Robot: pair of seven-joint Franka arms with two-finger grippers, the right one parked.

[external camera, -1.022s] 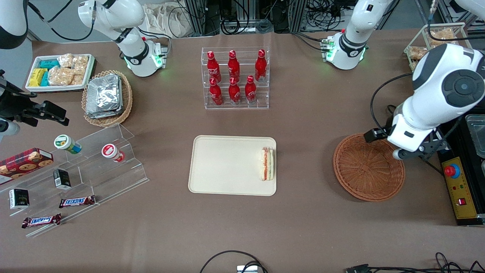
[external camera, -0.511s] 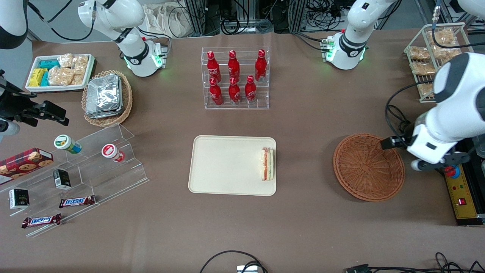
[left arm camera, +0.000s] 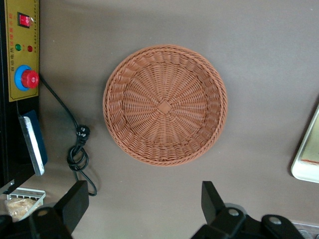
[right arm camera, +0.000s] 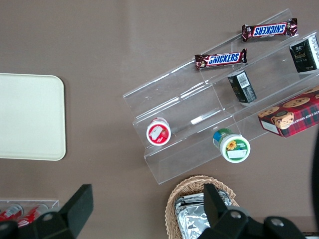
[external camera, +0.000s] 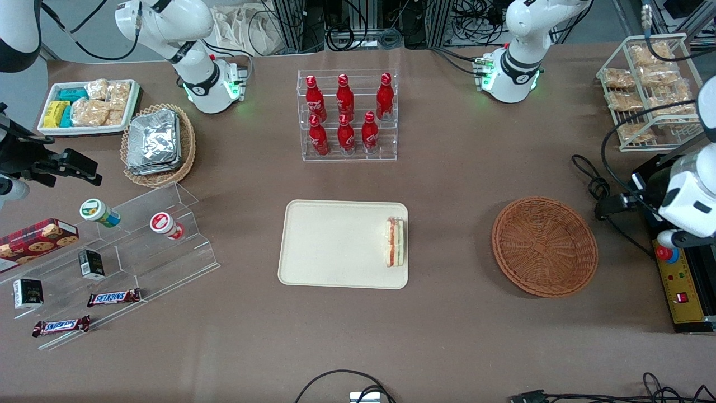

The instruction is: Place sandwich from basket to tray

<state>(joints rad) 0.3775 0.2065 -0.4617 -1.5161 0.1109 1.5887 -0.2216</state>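
Note:
The sandwich lies on the cream tray, at the tray's end nearest the basket. The reddish-brown wicker basket is empty and stands beside the tray toward the working arm's end of the table. My left gripper hangs at that end of the table, clear of the basket and over the bare table beside the black control box. In the left wrist view the gripper is open and empty, with the basket and a corner of the tray below it.
A control box with a red button and a coiled cable lie beside the basket. A wire rack of bagged snacks, a bottle rack, an acrylic stand and a tan basket of foil packets also stand on the table.
My left arm has drawn away from above the basket's rim toward the working arm's end of the table. The sandwich, tray and basket have not moved.

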